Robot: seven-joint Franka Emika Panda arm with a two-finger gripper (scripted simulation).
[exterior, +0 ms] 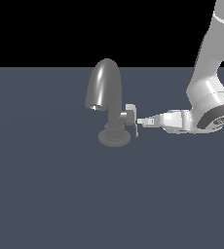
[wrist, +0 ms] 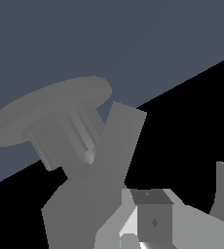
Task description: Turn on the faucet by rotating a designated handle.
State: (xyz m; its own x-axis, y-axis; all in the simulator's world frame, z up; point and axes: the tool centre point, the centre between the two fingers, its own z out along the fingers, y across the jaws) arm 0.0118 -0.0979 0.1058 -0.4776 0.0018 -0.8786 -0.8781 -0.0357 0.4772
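Pressing its tip against the handle (exterior: pixel 131 119) of the faucet (exterior: pixel 106 92), the tool (exterior: pixel 142 121), apparently pressed together, must next push the tab around.

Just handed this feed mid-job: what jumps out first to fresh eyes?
The grey faucet stands mid-floor in the exterior view, its thick arched spout curving down toward that view's left. From the right, the white arm stretches in level, its tool right at the small handle on the faucet's neck; whether it grips is unclear.
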